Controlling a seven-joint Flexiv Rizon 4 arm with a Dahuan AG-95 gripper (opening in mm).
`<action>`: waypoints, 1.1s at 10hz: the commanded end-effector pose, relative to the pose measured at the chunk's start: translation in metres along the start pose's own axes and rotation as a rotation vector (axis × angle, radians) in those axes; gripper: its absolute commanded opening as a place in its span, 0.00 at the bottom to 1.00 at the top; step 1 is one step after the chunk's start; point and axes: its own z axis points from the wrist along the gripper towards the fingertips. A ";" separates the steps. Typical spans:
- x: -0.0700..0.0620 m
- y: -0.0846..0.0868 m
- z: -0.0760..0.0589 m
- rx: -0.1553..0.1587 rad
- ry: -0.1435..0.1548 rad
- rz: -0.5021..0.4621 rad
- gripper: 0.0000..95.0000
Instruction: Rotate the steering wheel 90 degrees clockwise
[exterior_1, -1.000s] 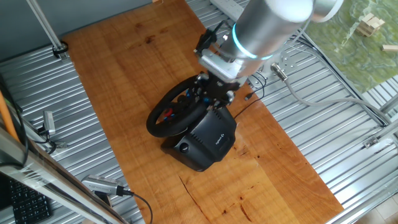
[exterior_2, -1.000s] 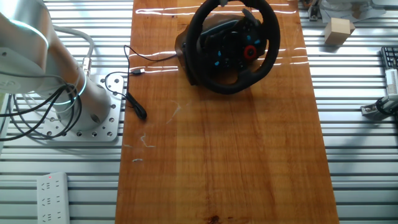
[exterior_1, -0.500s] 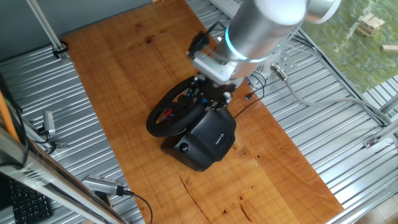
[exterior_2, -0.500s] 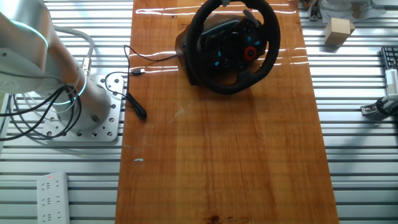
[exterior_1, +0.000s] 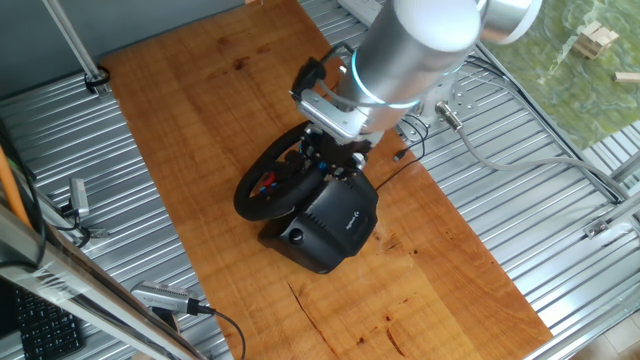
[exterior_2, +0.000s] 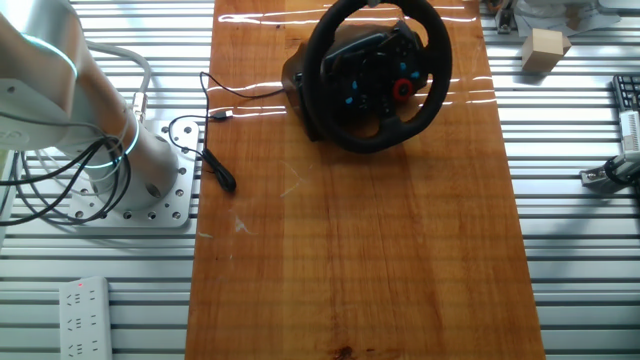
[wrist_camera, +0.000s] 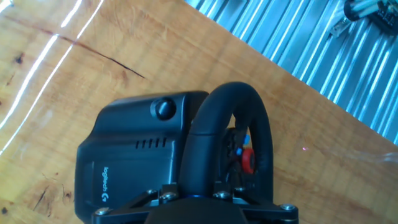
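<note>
The black steering wheel (exterior_1: 268, 183) stands on its boxy black base (exterior_1: 330, 225) in the middle of the wooden board. In the other fixed view the steering wheel (exterior_2: 378, 75) faces the camera, its red hub button at the right of the hub. My gripper (exterior_1: 335, 152) sits at the top of the rim and is closed around it. In the hand view the steering wheel's rim (wrist_camera: 217, 130) runs up from between my gripper's (wrist_camera: 194, 194) fingers, with the base (wrist_camera: 130, 162) to the left. My fingertips are hidden behind the gripper body.
A black cable (exterior_2: 215, 125) lies at the left edge of the wooden board (exterior_2: 350, 250). The arm's mount (exterior_2: 120, 180) stands on the metal slats at the left. A wooden block (exterior_2: 545, 50) lies at the far right, a power strip (exterior_2: 85, 315) at the lower left.
My hand has moved left along the top of the rim. The wheel has turned a little clockwise; the red hub button sits slightly lower now.
</note>
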 end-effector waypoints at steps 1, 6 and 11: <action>-0.006 0.000 0.002 0.002 0.001 0.006 0.00; -0.012 -0.005 0.002 -0.009 0.023 0.021 0.00; -0.022 -0.014 -0.002 -0.020 0.035 0.022 0.00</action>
